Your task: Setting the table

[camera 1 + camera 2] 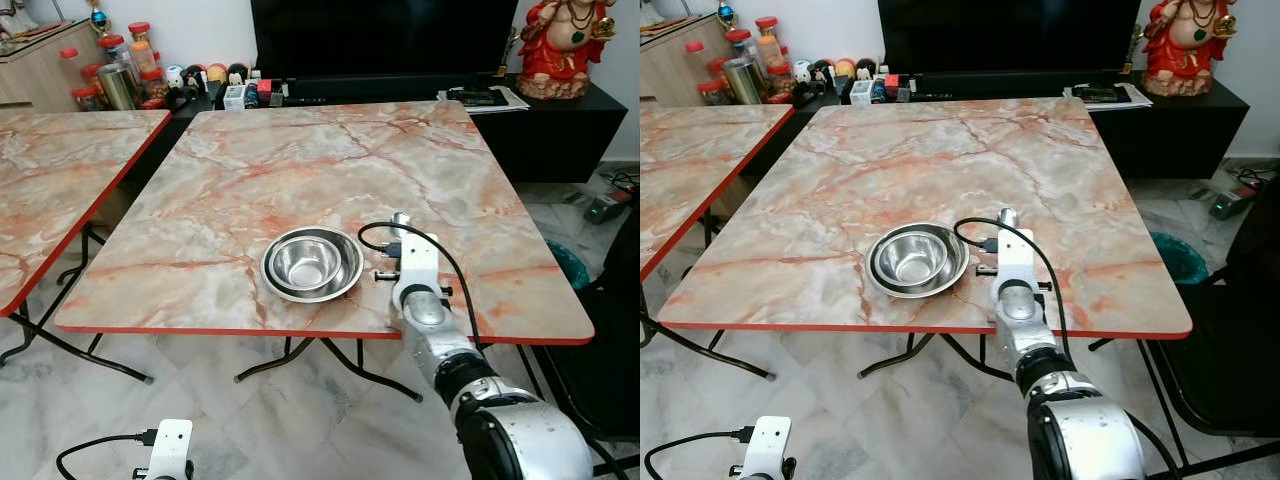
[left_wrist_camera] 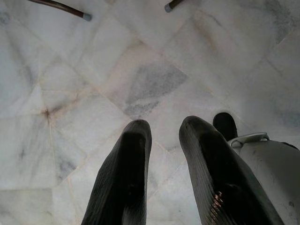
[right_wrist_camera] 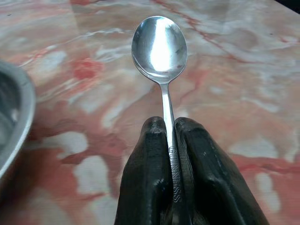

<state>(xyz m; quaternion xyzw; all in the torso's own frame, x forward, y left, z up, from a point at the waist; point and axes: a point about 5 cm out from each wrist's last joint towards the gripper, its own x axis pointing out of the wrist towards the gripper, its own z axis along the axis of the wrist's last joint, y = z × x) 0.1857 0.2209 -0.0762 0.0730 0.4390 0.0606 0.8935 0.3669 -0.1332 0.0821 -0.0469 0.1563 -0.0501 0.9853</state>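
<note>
Right hand [image 3: 171, 140] pinches one spoon [image 3: 160, 47] by its handle, bowl pointing ahead over the marble tabletop [image 1: 300, 170]; from the head, the hand's white wrist hides the fingers. Just beside it to the left sit nested steel bowls [image 1: 312, 263], count unclear. Left hand [image 2: 161, 140] hangs narrowly parted above the floor [image 2: 70, 70].

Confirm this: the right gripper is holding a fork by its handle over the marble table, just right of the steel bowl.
Not a fork. The right wrist view shows the right gripper shut on a spoon, held by its handle. The rest stands: it is over the marble table, just right of the steel bowl.
</note>
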